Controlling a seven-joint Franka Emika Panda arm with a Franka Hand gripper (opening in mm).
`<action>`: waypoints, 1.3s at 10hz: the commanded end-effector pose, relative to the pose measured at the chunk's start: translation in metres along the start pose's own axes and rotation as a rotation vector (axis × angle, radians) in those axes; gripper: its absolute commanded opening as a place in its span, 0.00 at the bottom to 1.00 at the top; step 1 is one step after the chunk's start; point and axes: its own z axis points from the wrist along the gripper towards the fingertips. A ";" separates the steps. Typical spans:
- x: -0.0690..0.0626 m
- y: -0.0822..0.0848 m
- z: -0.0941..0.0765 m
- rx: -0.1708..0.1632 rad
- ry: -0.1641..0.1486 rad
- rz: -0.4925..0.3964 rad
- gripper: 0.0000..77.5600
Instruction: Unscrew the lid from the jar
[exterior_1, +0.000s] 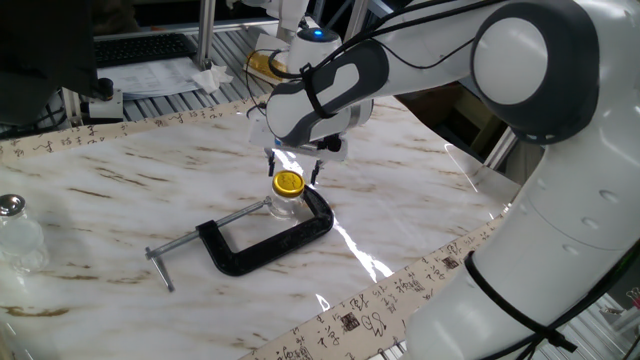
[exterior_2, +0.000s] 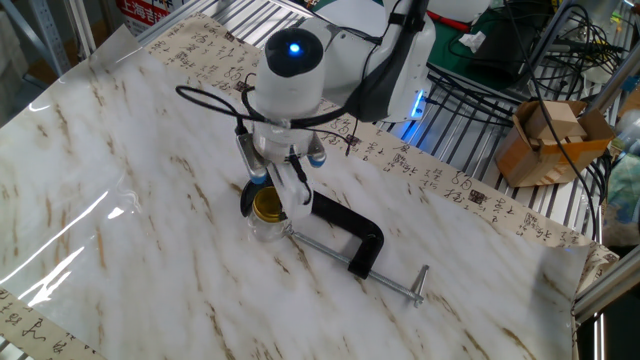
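The small yellow ribbed lid (exterior_1: 288, 183) is sitting on the tiny clear glass jar (exterior_1: 284, 206), seemingly not yet removed; the tool (exterior_1: 294, 171) is hovering above, spread, holding nothing.

One fixed view looks down across the marble table (exterior_1: 120, 200) from beside the arm's base. The other fixed view faces it from the opposite side. Both share the black clamp (exterior_1: 270, 240) (exterior_2: 350, 235) mid-frame.

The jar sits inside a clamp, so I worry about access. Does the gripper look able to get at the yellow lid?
Probably yes: the lid faces up, uncovered, with the gripper just above; the clamp grips only lower down.
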 end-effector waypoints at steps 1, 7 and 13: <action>0.008 -0.013 -0.012 -0.107 0.015 0.848 1.00; 0.011 -0.010 -0.006 -0.140 0.015 0.950 1.00; 0.009 -0.003 0.004 -0.142 0.025 1.051 1.00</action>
